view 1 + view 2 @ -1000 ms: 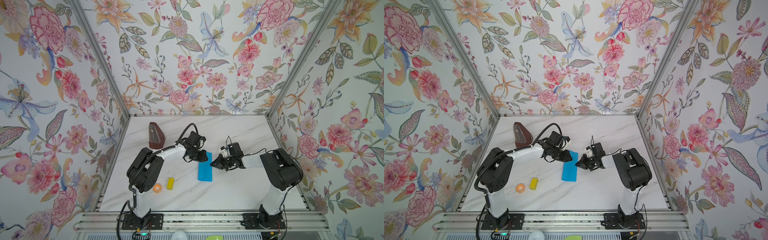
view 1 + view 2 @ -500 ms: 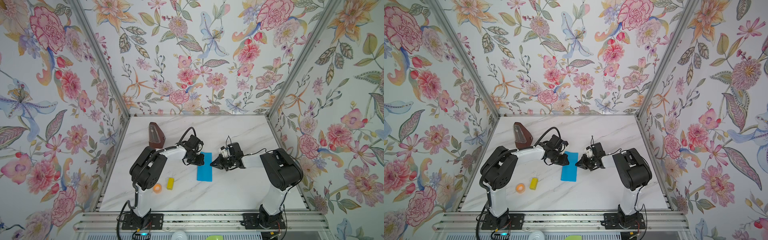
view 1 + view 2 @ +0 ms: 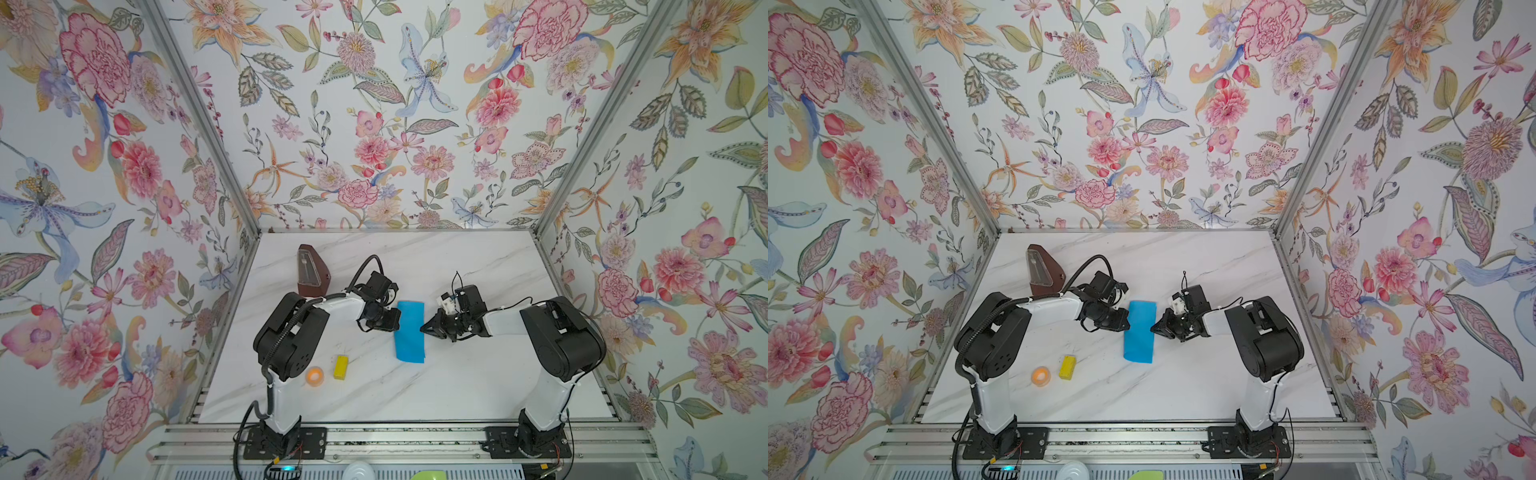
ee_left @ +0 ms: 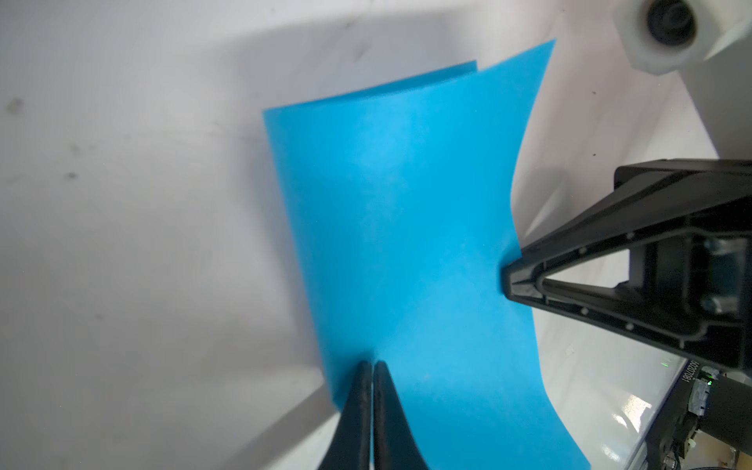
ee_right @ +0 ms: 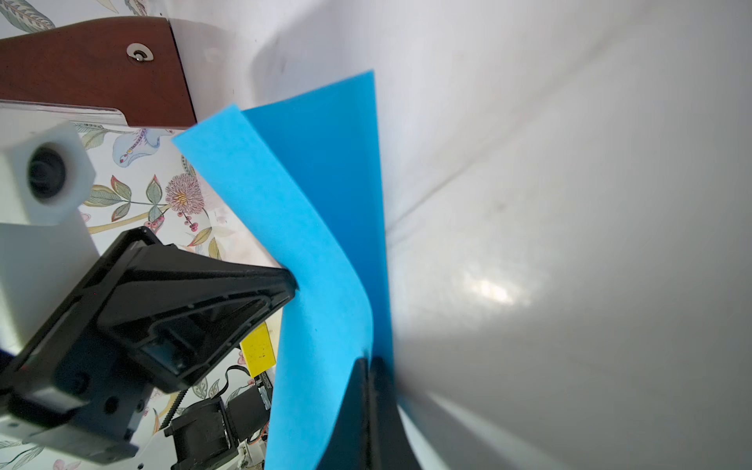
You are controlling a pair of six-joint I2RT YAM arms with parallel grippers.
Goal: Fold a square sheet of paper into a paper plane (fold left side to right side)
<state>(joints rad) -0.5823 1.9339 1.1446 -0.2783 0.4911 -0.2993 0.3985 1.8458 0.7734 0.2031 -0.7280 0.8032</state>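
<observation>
Lying folded narrow on the counter (image 3: 457,386), the square sheet of paper (image 3: 410,332) runs its long axis far-to-near between two clenched pincers, left pincer (image 3: 397,324) touching its left long edge, right pincer (image 3: 422,328) its right edge, neither plainly nipping it.

Low and level, the left arm (image 3: 338,305) reaches in; the left gripper (image 3: 395,323) points right, jaws pinched together. Opposite, the right arm (image 3: 503,322) mirrors it, the right gripper (image 3: 424,328) pointing left, closed tight. Tips face each other, near but apart.
</observation>
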